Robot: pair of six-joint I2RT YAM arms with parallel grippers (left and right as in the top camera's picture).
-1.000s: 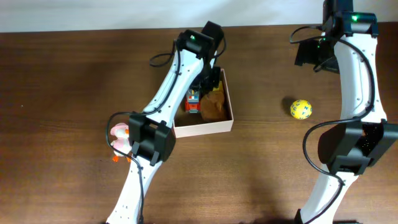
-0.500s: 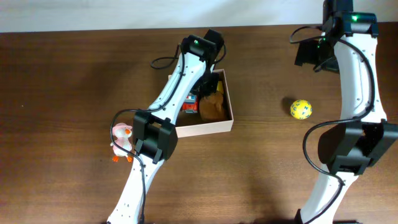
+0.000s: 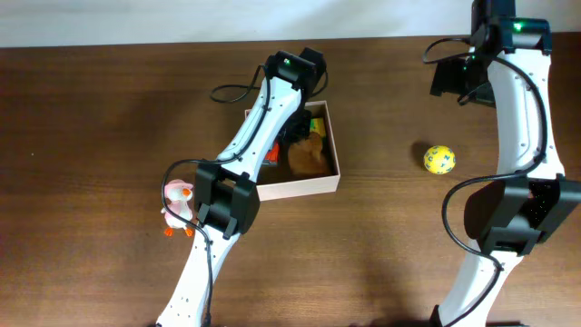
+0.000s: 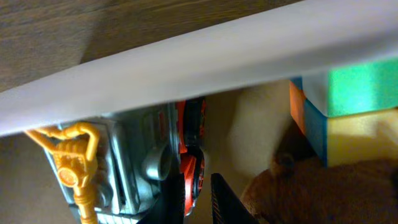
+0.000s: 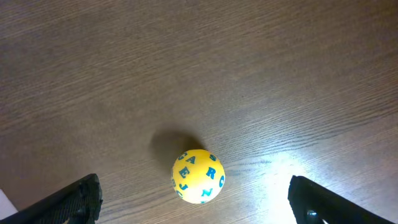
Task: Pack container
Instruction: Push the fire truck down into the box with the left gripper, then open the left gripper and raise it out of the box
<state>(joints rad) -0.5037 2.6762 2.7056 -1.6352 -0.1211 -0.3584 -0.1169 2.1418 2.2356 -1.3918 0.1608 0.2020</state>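
The container [image 3: 300,188] sits mid-table, white walls and tan floor. In the left wrist view its white wall [image 4: 186,68] runs across the top. Inside lie a grey and red toy truck [image 4: 130,162] with an orange part, a brown plush [image 3: 309,156] and a coloured block [image 4: 348,93]. My left gripper [image 4: 198,186] reaches down into the container, its jaws nearly together on the truck's red side. My right gripper [image 5: 193,182] is wide open and empty, high above a yellow letter ball [image 5: 198,176].
The yellow ball [image 3: 438,159] lies on the table right of the container. A pink duck toy [image 3: 175,200] lies left of the container, beside the left arm's elbow. The right gripper [image 3: 451,80] hangs near the back right edge.
The left arm's wrist has shifted toward the front left, and the toy truck has slid a little left inside the container. The right arm and the ball have not moved.
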